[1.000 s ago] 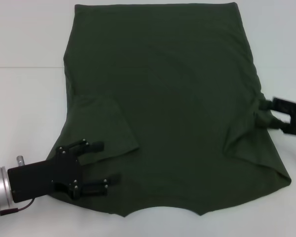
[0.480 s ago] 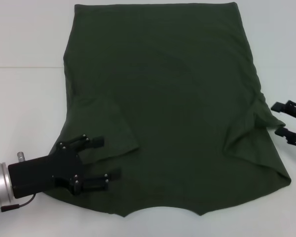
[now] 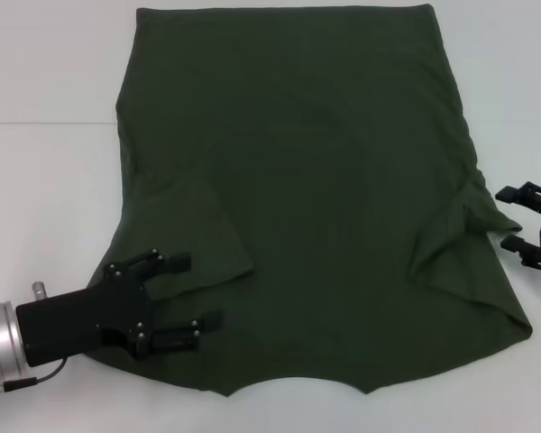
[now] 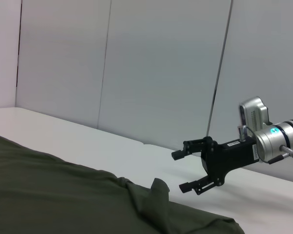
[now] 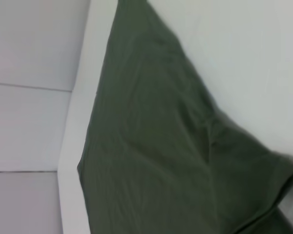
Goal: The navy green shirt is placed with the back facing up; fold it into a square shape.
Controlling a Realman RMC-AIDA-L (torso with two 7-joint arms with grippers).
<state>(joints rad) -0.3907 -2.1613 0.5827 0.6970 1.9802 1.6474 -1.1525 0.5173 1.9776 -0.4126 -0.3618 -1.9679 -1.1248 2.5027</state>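
Shirt lies flat on the table, both sleeves folded inward. Left gripper, fingers apart, sits over the near-left sleeve. Right gripper, fingers apart, hangs just off the right edge. Risk: the loosely bunched right sleeve could spring open and skew the fold.

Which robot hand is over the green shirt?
The left gripper, near the folded-in sleeve of the navy green shirt. The right gripper sits open just off its edge.
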